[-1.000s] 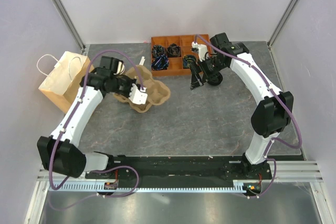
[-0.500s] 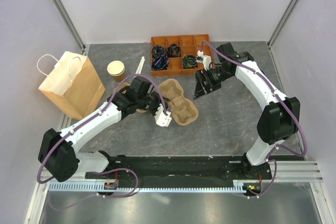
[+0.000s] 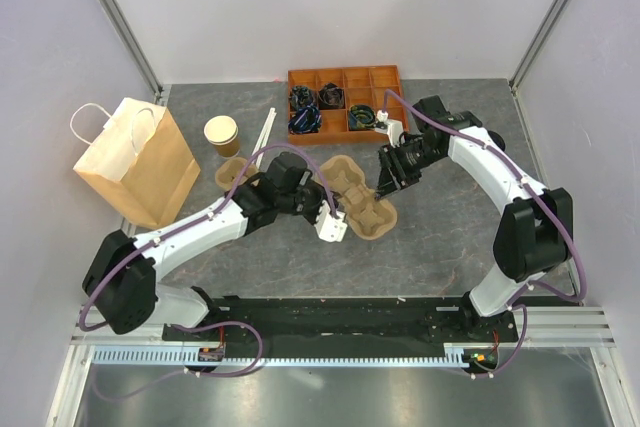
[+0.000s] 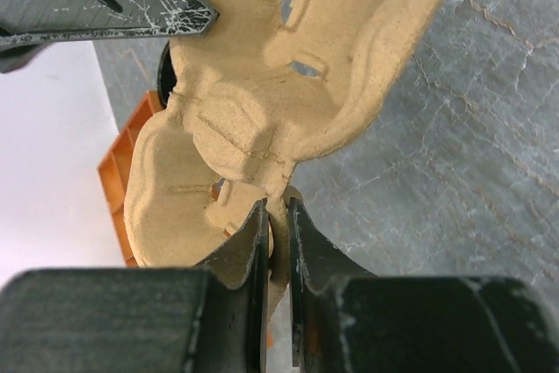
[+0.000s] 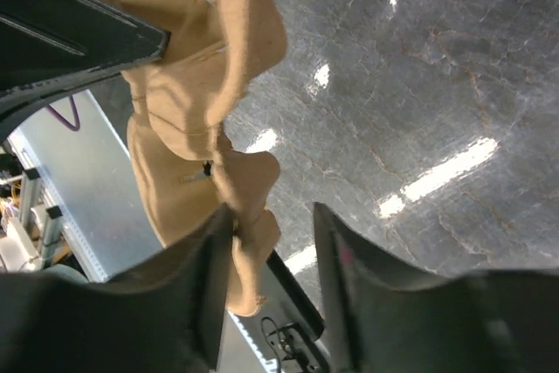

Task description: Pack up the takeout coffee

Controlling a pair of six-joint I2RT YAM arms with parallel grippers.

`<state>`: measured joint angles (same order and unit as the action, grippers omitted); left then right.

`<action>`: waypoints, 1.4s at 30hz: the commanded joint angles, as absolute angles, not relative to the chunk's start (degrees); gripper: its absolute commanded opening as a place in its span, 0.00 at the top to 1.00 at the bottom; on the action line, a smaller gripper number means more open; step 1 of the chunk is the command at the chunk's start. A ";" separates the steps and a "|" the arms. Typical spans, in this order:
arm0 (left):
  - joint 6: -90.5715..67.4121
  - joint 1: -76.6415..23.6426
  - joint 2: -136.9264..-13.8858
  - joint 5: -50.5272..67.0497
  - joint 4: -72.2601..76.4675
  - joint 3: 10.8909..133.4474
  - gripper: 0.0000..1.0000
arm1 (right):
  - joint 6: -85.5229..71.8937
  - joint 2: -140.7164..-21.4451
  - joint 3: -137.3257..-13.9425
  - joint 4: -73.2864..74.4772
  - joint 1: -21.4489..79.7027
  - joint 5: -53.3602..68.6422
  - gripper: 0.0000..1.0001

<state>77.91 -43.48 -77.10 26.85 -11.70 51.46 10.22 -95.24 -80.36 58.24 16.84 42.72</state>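
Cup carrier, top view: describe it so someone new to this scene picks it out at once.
From the orange compartment tray at the back, come forward to the middle of the scene. The tan moulded-pulp cup carrier sits there, its rim pinched by the left gripper; the other pulp piece, by the paper cup, is ungripped.

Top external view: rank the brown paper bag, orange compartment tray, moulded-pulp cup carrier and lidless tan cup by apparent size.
1. brown paper bag with handles
2. orange compartment tray
3. tan moulded-pulp cup carrier, close to the tray and partly hidden, so this pair is unsure
4. lidless tan paper cup
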 commanded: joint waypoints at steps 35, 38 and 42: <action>18.36 -5.73 -61.72 9.19 -52.55 94.75 0.14 | 23.03 -89.30 -79.01 64.86 4.22 39.02 1.00; 18.19 -1.08 -60.56 2.30 -56.24 92.47 0.12 | 22.33 -88.77 -79.80 64.86 3.78 39.29 1.00; 21.52 10.35 -61.34 2.28 -56.78 90.00 0.11 | 21.71 -88.68 -80.77 64.86 3.43 40.16 1.00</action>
